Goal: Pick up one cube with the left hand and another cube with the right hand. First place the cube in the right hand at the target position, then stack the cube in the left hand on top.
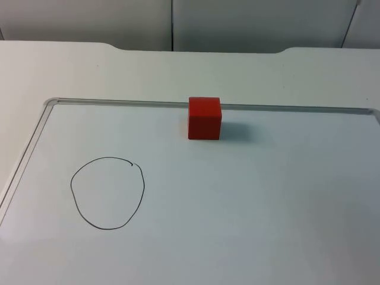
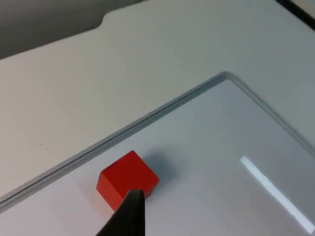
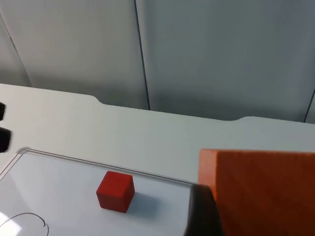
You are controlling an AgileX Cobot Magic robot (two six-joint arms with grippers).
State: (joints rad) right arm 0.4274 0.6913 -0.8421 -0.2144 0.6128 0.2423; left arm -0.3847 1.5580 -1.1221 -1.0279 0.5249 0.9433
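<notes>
White tabletop (image 1: 249, 214): red cube (image 1: 205, 118) sits at the board's far edge, just ahead of the left hand's fingertip (image 2: 129, 216), grip state indeterminable; right hand clamps an orange cube (image 3: 266, 191).

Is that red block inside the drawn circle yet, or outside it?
Outside. The red cube sits flat by the whiteboard's far rim, well apart from the drawn circle, which holds nothing.
</notes>
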